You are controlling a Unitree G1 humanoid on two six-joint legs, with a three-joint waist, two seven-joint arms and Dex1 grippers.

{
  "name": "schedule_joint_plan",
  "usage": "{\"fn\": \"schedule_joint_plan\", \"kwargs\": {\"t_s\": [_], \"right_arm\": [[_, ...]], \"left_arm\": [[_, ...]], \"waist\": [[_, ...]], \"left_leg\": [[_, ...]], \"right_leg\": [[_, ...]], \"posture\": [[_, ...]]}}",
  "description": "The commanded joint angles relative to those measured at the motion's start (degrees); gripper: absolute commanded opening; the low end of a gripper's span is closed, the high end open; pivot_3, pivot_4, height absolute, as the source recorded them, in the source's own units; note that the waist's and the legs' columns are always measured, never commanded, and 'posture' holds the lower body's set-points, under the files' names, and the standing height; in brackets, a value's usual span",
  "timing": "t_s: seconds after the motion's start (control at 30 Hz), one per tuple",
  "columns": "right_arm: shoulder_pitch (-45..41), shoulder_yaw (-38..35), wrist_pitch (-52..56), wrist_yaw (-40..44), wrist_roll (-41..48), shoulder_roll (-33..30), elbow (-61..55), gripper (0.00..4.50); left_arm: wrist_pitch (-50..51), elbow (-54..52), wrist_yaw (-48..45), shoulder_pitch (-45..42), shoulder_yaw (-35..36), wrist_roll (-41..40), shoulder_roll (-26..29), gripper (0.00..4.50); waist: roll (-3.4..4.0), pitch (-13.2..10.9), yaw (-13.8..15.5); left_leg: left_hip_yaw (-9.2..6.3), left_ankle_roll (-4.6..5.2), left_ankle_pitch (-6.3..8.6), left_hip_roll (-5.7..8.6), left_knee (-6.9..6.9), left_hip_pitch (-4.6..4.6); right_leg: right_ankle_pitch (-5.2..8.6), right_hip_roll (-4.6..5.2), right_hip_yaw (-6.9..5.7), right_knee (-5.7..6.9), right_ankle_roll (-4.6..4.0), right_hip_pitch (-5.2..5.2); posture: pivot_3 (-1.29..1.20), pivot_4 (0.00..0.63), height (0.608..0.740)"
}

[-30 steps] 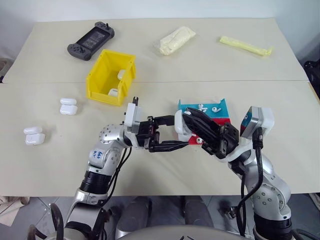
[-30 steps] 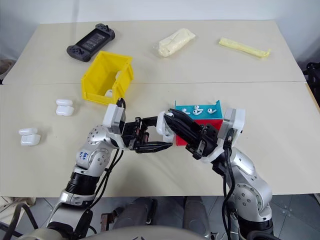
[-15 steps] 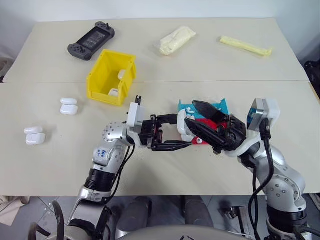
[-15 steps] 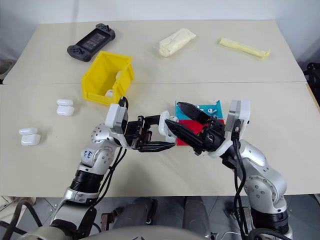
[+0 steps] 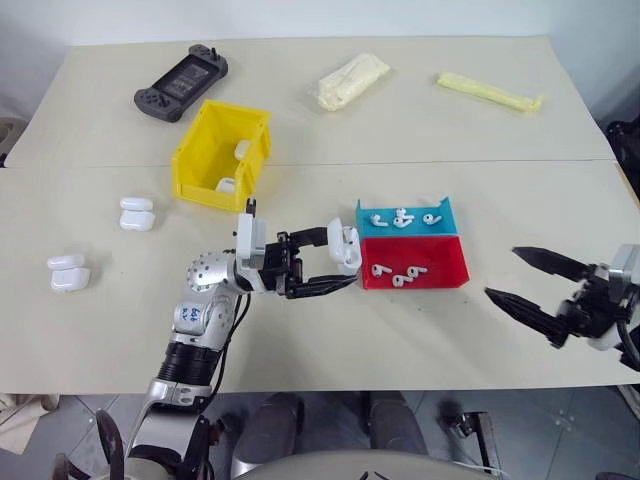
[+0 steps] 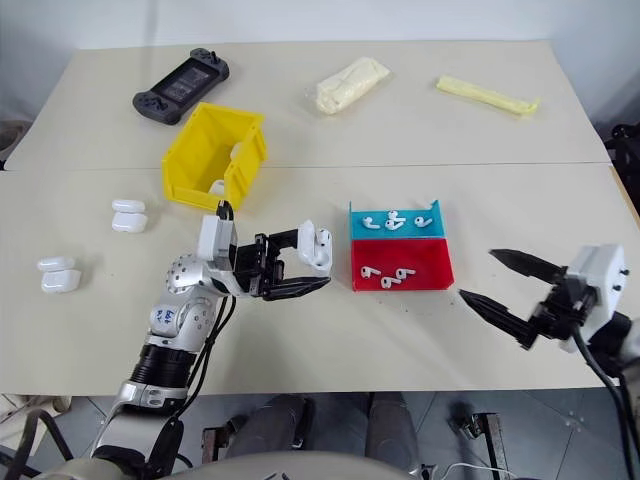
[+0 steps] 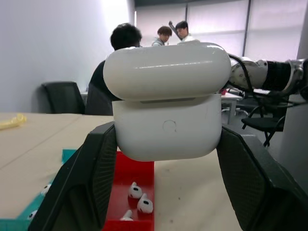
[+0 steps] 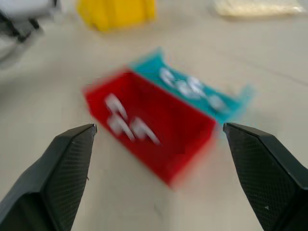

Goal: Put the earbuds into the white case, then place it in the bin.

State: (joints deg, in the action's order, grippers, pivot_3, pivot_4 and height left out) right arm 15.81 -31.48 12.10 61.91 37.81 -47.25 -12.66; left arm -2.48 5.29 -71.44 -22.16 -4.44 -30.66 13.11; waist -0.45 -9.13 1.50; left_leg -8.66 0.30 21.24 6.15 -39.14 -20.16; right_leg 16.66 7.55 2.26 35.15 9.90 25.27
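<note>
The right gripper (image 5: 528, 276) has been drawn away from the middle of the surface (image 5: 330, 330) to its right-hand side, and its fingers, which a second ago were nearly shut beside the white case (image 5: 346, 247), are now spread wide with nothing between them. The white case is left in the left gripper (image 5: 338, 264) alone, whose fingers are clamped on its two sides, and it is held above the surface just left of the red tray (image 5: 440, 272). From this it is judged that a hand-over or an insertion has just ended and that the right arm is being freed to fetch an earbud. Earbuds (image 5: 405, 274) are seen lying in the red tray and more in the blue tray (image 5: 380, 228) behind it; the bin (image 5: 205, 150), well apart to the far left, already holds white cases. The left wrist view shows what the head views cannot: the lid of the case stands slightly ajar above the body, with people seated in the background. The right wrist view shows both trays ahead of the open fingers.
</note>
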Motion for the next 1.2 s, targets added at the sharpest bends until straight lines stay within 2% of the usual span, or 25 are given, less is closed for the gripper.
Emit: {"fn": "schedule_joint_plan", "kwargs": {"t_s": [0.03,0.2,0.33,0.43,0.5,0.63,0.8,1.13,1.2], "right_arm": [[-3.9,-0.2,-6.9,2.9,-5.0,-2.2,6.7,4.42],[-16.2,8.5,-3.0,5.8,-6.7,-6.8,8.5,4.42],[-30.7,17.6,4.4,5.1,-9.3,-10.0,9.5,4.42],[-43.1,29.4,7.9,7.5,-18.3,-11.9,14.2,4.42],[-51.6,36.5,7.7,9.1,-24.6,-11.0,19.1,4.42],[-63.7,45.9,8.0,10.9,-32.9,-6.9,26.9,4.42],[-72.2,54.5,-2.5,11.5,-44.1,-2.2,39.0,4.42],[-80.3,59.4,-17.1,16.1,-52.6,3.4,55.8,4.42],[-81.2,60.3,-18.4,16.9,-54.4,4.1,57.7,4.04]], "left_arm": [[-2.2,-0.7,0.2,0.4,0.3,0.6,-0.2,2.76],[-3.0,-2.2,1.4,1.7,-0.1,1.0,-0.3,2.76],[-3.1,-3.2,2.4,2.4,-0.6,1.4,-0.8,2.76],[-3.3,-3.4,3.0,2.7,-1.4,2.0,-1.3,2.76],[-3.5,-3.2,3.3,2.4,-2.1,2.5,-1.7,2.76],[-3.3,-3.1,4.0,1.9,-3.1,3.3,-2.1,2.76],[-3.3,-3.2,4.8,1.5,-3.8,4.0,-2.2,2.76],[-3.4,-4.3,6.6,2.3,-3.8,4.2,-2.4,2.76],[-3.4,-4.7,6.9,2.6,-3.8,4.1,-2.4,2.76]], "waist": [[0.03,0.0,-0.2],[0.09,0.0,-0.4],[0.14,0.0,-0.1],[0.14,0.0,0.1],[0.13,0.0,-0.1],[0.14,0.0,-0.2],[0.14,0.0,-0.4],[0.15,0.0,-0.5],[0.15,0.0,-0.7]], "left_leg": [[0.00,0.00,0.00,-0.02,0.01,0.01],[0.04,-0.01,0.00,-0.07,0.00,0.02],[-0.01,-0.02,-0.01,-0.06,-0.01,-0.03],[-0.04,-0.02,-0.01,-0.01,-0.05,-0.12],[-0.05,-0.01,0.00,-0.01,-0.06,-0.13],[-0.07,-0.01,0.00,-0.01,0.00,-0.23],[-0.06,-0.01,0.00,-0.01,0.00,-0.24],[-0.08,-0.01,0.00,0.01,-0.01,-0.24],[-0.08,-0.01,0.00,-0.01,-0.01,-0.24]], "right_leg": [[0.00,0.00,0.01,0.00,0.00,0.00],[0.00,-0.01,0.06,0.02,0.00,0.03],[0.00,0.02,0.04,0.00,0.00,0.08],[0.00,0.09,0.00,-0.06,0.00,0.12],[-0.01,0.10,-0.04,-0.08,0.00,0.13],[-0.02,0.14,-0.13,-0.14,0.01,0.21],[-0.02,0.13,-0.13,-0.08,0.01,0.24],[-0.02,0.13,-0.14,0.02,0.01,0.24],[-0.02,0.13,-0.14,0.10,0.01,0.24]], "posture": [[0.00,0.150,0.740],[0.00,0.150,0.740],[0.00,0.150,0.740],[0.00,0.150,0.740],[0.00,0.150,0.740],[0.00,0.150,0.740],[0.00,0.150,0.740],[0.00,0.150,0.740],[0.00,0.150,0.740]]}}
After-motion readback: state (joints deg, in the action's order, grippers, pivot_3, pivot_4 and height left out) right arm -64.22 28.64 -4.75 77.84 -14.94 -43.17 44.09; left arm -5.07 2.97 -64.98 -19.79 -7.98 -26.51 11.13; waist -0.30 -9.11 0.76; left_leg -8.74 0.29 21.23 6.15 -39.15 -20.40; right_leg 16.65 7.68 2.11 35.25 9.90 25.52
